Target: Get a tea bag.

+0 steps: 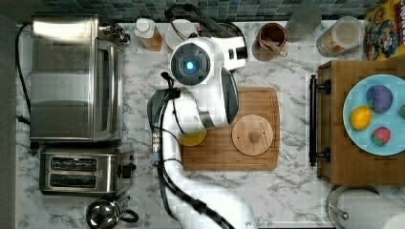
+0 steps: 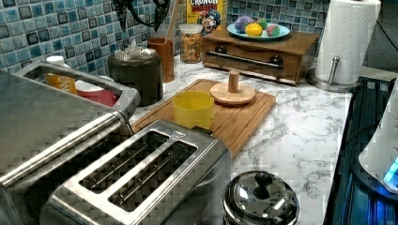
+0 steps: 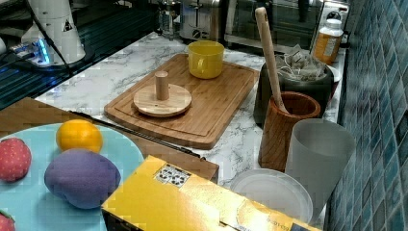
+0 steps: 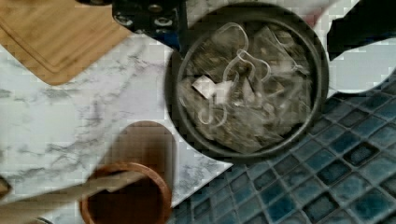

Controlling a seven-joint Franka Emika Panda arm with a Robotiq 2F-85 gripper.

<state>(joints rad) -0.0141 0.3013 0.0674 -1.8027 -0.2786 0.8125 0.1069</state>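
Note:
Several pale tea bags (image 4: 243, 88) with strings and tags lie heaped in an open dark round canister (image 4: 322, 93). The same tea bags (image 2: 133, 51) show above the canister's (image 2: 138, 79) rim in the left view, by the tiled wall. In the right view the tea bags (image 3: 300, 65) sit behind a wooden spoon. My gripper (image 2: 141, 11) hangs open directly above the canister, clear of the bags, with nothing between its fingers. In the top view the white arm (image 1: 198, 86) covers the canister.
A wooden utensil holder (image 4: 126, 196) with a spoon stands close beside the canister. A yellow cup (image 2: 193, 108) and the round wooden lid (image 2: 232, 91) rest on the cutting board (image 2: 253, 112). A toaster (image 2: 141, 187) and toaster oven (image 1: 71, 78) stand along the top view's left.

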